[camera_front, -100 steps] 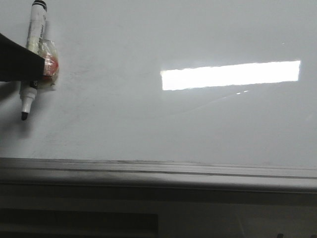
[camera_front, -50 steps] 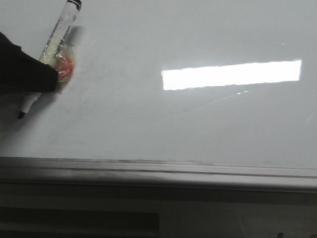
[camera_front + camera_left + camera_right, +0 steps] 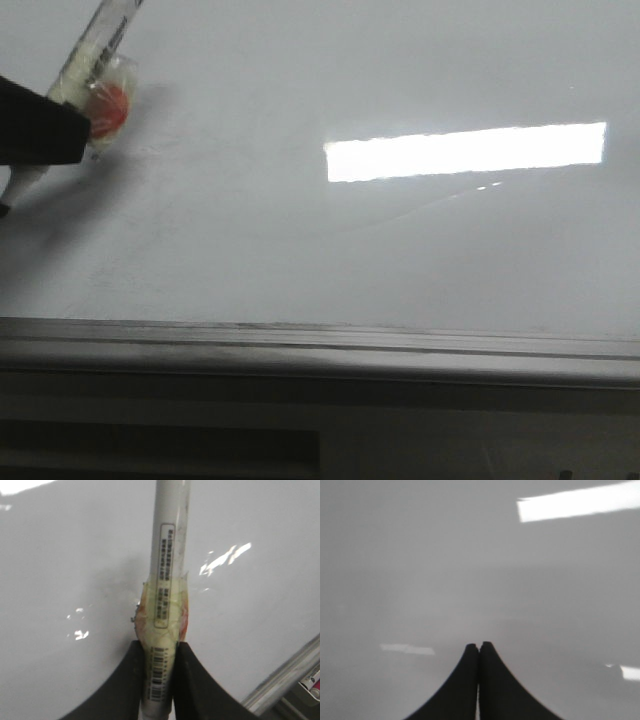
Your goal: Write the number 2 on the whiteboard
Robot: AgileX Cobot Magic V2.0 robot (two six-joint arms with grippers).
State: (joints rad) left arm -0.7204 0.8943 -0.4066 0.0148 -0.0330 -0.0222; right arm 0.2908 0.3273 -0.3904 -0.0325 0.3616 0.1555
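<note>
My left gripper [image 3: 159, 680] is clamped on a white marker [image 3: 169, 555], its two dark fingers [image 3: 125, 690] pinching the barrel just below a wad of yellowish tape [image 3: 162, 615] with an orange patch (the barcode label faces the wrist camera). In the front view the marker [image 3: 95, 50] leans tilted at the far left of the whiteboard [image 3: 350, 260], its tip running out of view at the edge. My right gripper [image 3: 479, 652] hangs over the board with both fingertips pressed together, holding nothing. The board's glossy surface shows a bright rectangular reflection [image 3: 465, 152], a grey frame edge [image 3: 320, 345], and no drawn stroke of the number 2.
</note>
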